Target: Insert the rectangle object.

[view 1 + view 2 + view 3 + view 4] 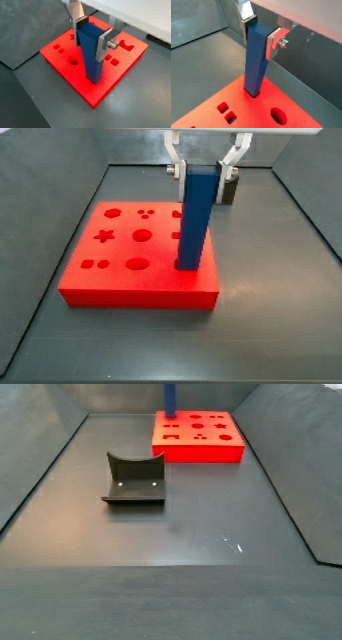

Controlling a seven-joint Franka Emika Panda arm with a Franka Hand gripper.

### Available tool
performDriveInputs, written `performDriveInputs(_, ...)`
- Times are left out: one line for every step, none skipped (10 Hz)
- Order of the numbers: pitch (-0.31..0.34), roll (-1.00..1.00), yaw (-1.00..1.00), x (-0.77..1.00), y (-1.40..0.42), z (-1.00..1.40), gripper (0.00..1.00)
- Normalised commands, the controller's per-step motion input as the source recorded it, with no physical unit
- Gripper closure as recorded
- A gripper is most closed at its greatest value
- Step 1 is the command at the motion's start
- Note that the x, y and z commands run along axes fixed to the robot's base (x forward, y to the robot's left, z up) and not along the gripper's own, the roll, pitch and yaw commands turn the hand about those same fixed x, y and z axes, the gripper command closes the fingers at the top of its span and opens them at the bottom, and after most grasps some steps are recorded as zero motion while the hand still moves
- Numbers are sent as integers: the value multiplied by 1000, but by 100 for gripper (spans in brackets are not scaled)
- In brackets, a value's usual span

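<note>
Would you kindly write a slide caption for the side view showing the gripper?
Gripper holds the blue bar upright, its lower end at the red block.

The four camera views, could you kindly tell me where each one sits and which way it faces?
Wrist view: beside the gripper, looking down the blue bar onto the red block; both fingers show.
Wrist view: close on the bar's lower end; fingers show.
Side view: raised, looking down on the block; fingers show.
Side view: far back, past the dark grey block; no gripper visible.
All share the bar and red block.
</note>
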Motion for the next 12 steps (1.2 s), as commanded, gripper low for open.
performDriveInputs(0, 23, -120, -37, 63, -40, 100)
performDriveInputs(0, 9, -100, -60, 40, -49, 100)
performDriveInputs(0, 0, -94, -83, 26, -46, 100)
performDriveInputs(-6, 0, -77, -74, 3, -37, 100)
performDriveInputs(-20, 0, -43, -97, 0, -40, 100)
performDriveInputs(-39, 0, 0, -37, 0, -37, 100)
performDriveInputs(-94, -26, 0, 0, 0, -120, 100)
performDriveInputs(-159, -47, 0, 0, 0, -386, 100)
performDriveInputs(-227, -96, 0, 17, 0, -537, 100)
performDriveInputs(-283, -126, 0, 0, 0, -597, 100)
performDriveInputs(-284, -116, 0, 0, 6, -611, 100)
performDriveInputs(-291, -93, 0, -14, 31, -634, 100)
